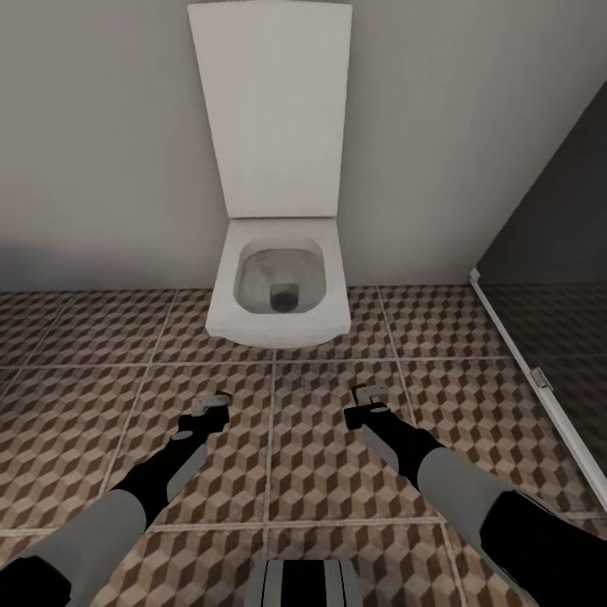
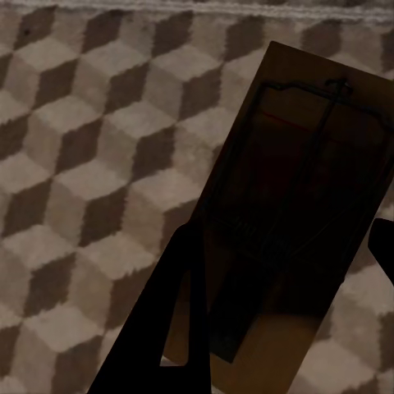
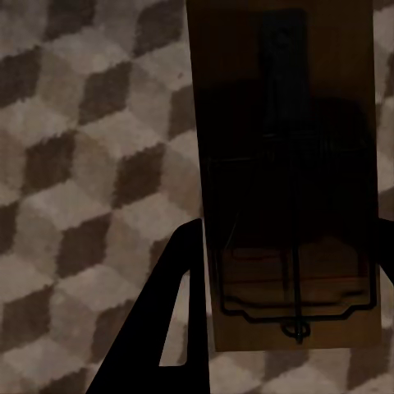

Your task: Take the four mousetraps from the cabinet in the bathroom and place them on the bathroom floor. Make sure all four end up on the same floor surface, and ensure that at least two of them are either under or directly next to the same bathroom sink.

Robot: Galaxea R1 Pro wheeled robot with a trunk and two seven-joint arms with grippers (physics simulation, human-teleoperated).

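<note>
Facing a plain pale grey wall (image 1: 101, 152), the head camera looks down on a white wall-hung toilet with its lid raised (image 1: 278, 287), set over the bathroom floor of large square tiles printed with a brown, beige and white cube pattern and pale grout lines (image 1: 76, 421). A dark glass panel in a white frame (image 1: 539, 278) closes the room along the right side. Both arms reach forward over the tiles in front of the bowl: the left gripper (image 1: 212, 408) hangs over the tile left of the central grout line, the right gripper (image 1: 368, 400) over the tile right of it, the two well apart. Seen from the left wrist, a flat brown wooden mousetrap with dark wire parts and a thin red line (image 2: 295, 205) sits between the dark fingers (image 2: 156, 328), tilted against the cube pattern; the jaws appear clenched on it, though shadow hides the contact. Seen from the right wrist, a second brown wooden mousetrap with a dark wire frame (image 3: 287, 172) lies lengthwise between that gripper's fingers (image 3: 168, 320), grasped in the same manner, with patterned floor behind it.
</note>
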